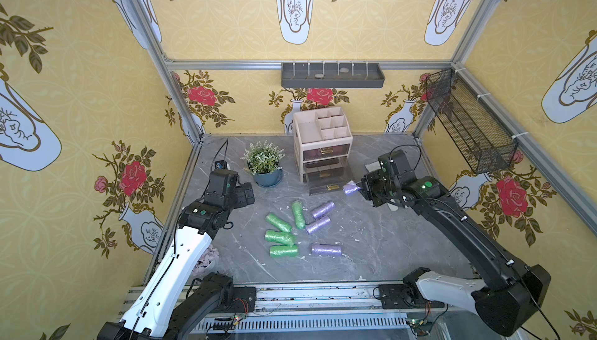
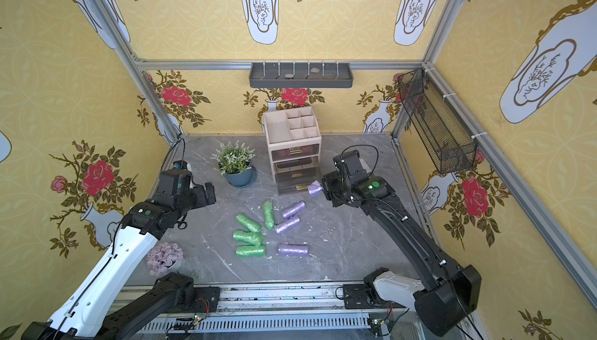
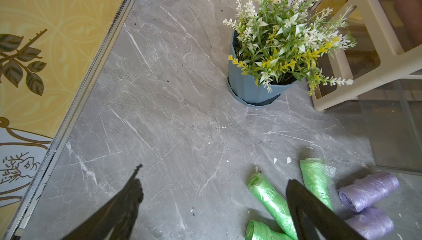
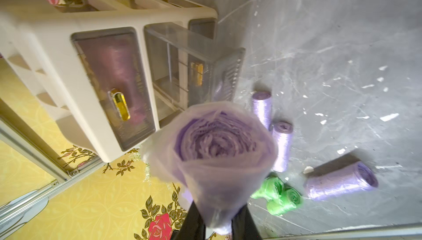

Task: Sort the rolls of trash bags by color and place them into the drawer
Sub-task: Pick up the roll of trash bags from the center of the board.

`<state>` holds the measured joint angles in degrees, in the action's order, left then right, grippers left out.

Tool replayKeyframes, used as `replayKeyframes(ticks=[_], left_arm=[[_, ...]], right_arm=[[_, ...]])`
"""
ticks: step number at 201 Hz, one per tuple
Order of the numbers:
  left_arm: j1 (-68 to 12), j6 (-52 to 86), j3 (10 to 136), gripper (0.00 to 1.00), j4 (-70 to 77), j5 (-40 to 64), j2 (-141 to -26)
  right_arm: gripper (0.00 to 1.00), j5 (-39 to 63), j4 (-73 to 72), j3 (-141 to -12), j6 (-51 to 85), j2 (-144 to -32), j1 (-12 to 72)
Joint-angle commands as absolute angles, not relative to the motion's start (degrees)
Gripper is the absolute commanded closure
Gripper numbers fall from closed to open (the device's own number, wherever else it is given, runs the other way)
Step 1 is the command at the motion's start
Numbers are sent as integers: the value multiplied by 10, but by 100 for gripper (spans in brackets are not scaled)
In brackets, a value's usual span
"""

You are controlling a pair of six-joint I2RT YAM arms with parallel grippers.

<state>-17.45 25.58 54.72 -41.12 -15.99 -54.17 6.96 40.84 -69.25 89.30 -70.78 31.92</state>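
Four green rolls (image 1: 279, 237) and three lilac rolls (image 1: 326, 249) lay clustered on the counter (image 1: 371, 241), while a fourth lilac roll (image 1: 350, 189) hung just beside the pulled-out middle drawer (image 1: 318, 181).

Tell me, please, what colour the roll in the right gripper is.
Lilac. The roll shows best in the right wrist view, pinched by the right gripper.

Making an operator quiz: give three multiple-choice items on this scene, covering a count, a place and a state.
1. Green rolls lying on the table: A two; B four; C six.
2. The potted plant stands: A on top of the organizer; B beside the organizer; C among the green rolls.
3. The right gripper is: A open, empty; B shut on a green roll; C shut on a lilac roll.
B, four show in both top views; B, its pot stands on the table by the organizer; C, the right wrist view shows the lilac roll gripped.
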Motion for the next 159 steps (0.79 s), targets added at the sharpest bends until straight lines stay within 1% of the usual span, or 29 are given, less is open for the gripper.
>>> replayKeyframes(ticks=[1,28,65,132,159], left_arm=[[-172,254,548,1,-398,-160,-545],[-169,254,544,1,-397,-157,-553],[-162,255,542,1,-394,-143,-557],[-156,254,542,1,-391,-129,-562],[-155,255,540,1,-391,-126,-559]], right_arm=[[81,81,352,-732,854,-761,322],[81,85,268,-756,839,-829,327],[81,88,163,-738,848,-893,322],[81,120,55,-715,878,-964,312],[81,122,37,-709,882,-982,312]])
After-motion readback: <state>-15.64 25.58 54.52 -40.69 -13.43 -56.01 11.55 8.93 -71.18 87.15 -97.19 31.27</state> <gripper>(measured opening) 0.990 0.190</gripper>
